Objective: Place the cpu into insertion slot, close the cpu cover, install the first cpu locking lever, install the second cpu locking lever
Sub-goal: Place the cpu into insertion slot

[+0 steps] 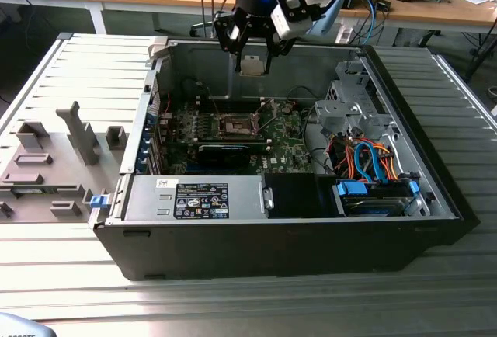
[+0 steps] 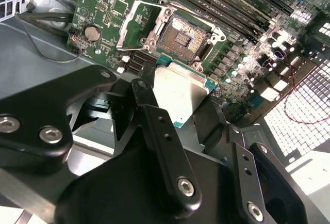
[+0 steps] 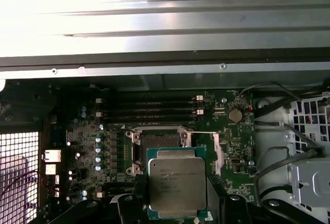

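Cpu held in gripper above the open socket; not seated.
The black 2-finger gripper is clamped on the edges of the small flat square cpu with a dull silver-grey top, inside the open black computer case on the grey slatted metal worktop; the square, dark-centred insertion slot lies uncovered below, apart from it; the thin silver cpu cover stands swung aside. Risk, as judged: a tilted or rotated descent would bend socket contacts; a slack grip would drop the cpu onto the board.
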### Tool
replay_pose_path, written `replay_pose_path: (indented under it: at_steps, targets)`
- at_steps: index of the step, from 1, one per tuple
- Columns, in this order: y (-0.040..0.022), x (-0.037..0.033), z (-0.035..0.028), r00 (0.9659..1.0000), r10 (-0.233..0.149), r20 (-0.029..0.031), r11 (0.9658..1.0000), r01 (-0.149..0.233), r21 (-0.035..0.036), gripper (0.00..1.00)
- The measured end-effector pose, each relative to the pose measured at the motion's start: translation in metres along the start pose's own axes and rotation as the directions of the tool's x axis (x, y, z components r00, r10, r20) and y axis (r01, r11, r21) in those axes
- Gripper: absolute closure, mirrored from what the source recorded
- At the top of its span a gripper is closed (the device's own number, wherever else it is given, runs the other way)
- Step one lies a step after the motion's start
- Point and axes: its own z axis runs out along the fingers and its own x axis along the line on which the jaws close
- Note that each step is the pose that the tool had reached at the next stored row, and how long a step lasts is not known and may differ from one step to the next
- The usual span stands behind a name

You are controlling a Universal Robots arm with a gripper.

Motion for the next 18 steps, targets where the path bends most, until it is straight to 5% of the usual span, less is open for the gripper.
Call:
replay_pose_path:
  at_steps: [18]
  targets:
    - [-0.0008, 0.0003, 0.0018, 1.0, 0.001, 0.0001, 1.0, -0.001, 0.0, 0.45]
